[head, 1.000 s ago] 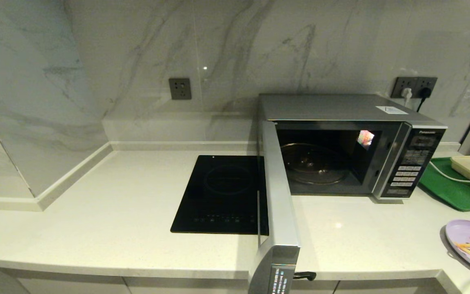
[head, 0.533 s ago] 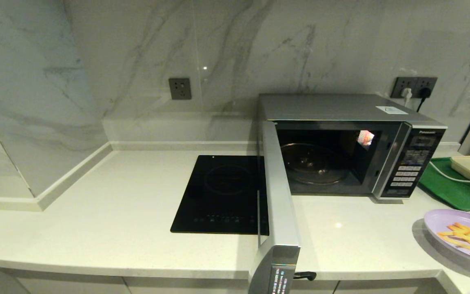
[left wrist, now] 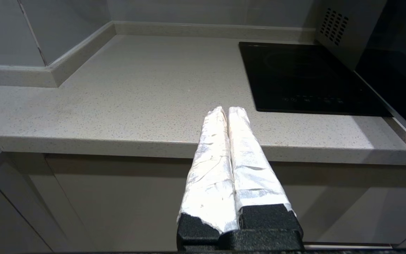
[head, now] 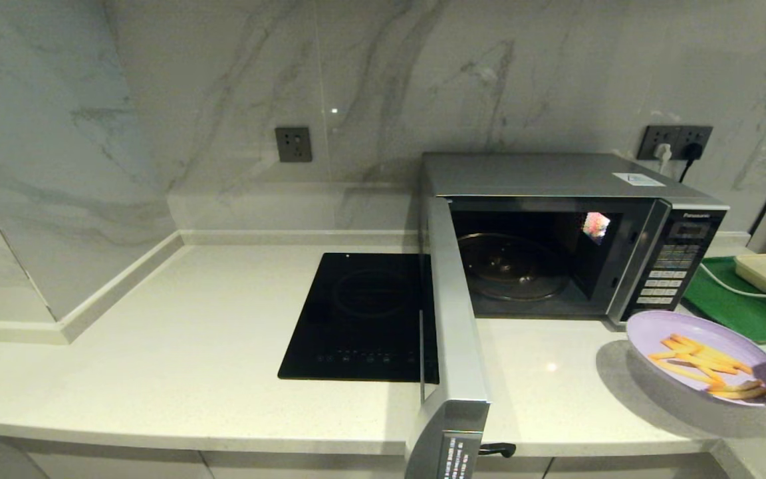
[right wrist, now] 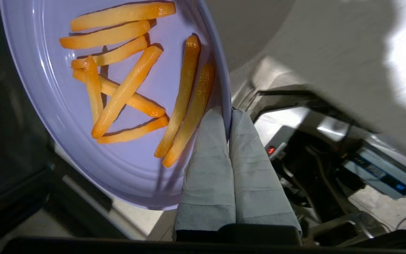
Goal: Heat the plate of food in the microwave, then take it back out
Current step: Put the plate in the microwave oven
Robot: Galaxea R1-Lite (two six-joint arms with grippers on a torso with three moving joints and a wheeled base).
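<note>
The silver microwave stands at the back right of the counter, its door swung wide open and its glass turntable bare. The lilac plate of food hovers above the counter in front of the button panel, casting a shadow below. In the right wrist view my right gripper is shut on the plate of food at its rim, with the fry-like sticks lying close to the fingers. My left gripper is shut on nothing, parked above counter height before the counter's front edge, out of the head view.
A flat black induction hob lies left of the open door. A green tray with a cream box and white cable sits right of the microwave. Wall sockets are behind. The counter edge runs along the front.
The plate has travelled left and slightly up from the right edge of the view toward the microwave's front. The left arm and the door stayed still.
</note>
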